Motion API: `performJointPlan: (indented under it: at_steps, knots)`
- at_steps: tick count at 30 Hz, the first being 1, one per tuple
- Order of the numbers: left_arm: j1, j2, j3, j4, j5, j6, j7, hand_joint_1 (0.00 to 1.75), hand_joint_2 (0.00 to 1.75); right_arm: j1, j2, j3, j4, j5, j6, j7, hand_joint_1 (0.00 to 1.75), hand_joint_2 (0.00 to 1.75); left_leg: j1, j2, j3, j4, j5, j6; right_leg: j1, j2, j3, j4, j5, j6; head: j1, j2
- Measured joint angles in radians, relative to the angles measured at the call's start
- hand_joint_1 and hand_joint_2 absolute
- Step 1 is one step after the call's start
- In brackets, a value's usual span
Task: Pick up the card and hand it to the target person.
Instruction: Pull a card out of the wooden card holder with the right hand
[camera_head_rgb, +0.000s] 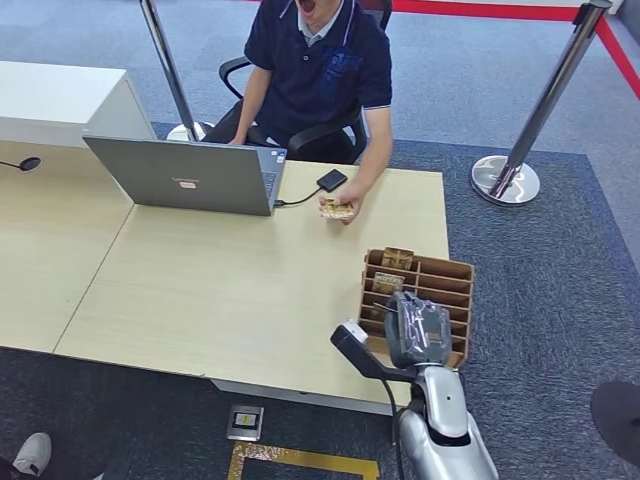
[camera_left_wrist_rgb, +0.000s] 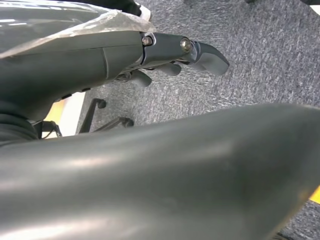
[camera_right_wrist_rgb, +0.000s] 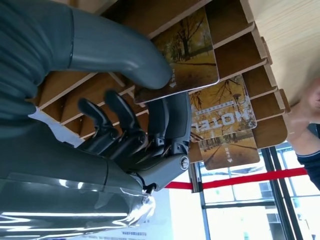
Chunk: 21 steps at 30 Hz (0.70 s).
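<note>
My right hand pinches a card at the slotted rack, near right table corner. Left hand hangs, fingers loosely apart, holding nothing.

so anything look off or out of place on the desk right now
Nothing looks spilled or damaged. One oddity: the person's hand already holds a card by the laptop, while the right hand pinches another card at the slotted wooden holder. The remaining cards sit unevenly in their slots.
</note>
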Motion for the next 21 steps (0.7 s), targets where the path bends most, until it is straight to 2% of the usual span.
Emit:
performJointPlan:
  at_steps: [10, 17, 21]
  knots:
    - [0.000, 0.000, 0.000, 0.000, 0.005, -0.002, -0.001, 0.00, 0.00, 0.054, -0.011, -0.002, -0.096, 0.016, 0.001, -0.024, 1.75, 1.75, 0.000, 0.000, -0.001, 0.000, 0.000, 0.000, 0.000, 0.000, 0.000, 0.000, 0.000, 0.000, 0.000, 0.000]
    - [0.000, 0.002, 0.000, 0.000, 0.009, -0.008, -0.004, 0.00, 0.00, 0.142, -0.052, 0.004, -0.330, -0.039, 0.040, -0.095, 1.75, 1.75, 0.000, 0.000, -0.001, 0.000, -0.001, 0.001, 0.000, 0.000, -0.001, 0.000, -0.001, 0.000, 0.000, 0.000]
    - [0.000, 0.002, 0.000, 0.000, 0.012, -0.008, -0.006, 0.00, 0.00, 0.161, -0.082, 0.023, -0.455, -0.086, 0.048, -0.131, 1.75, 1.75, 0.000, 0.000, -0.001, 0.000, -0.001, 0.001, 0.000, 0.000, -0.001, 0.000, -0.001, 0.000, 0.000, 0.000]
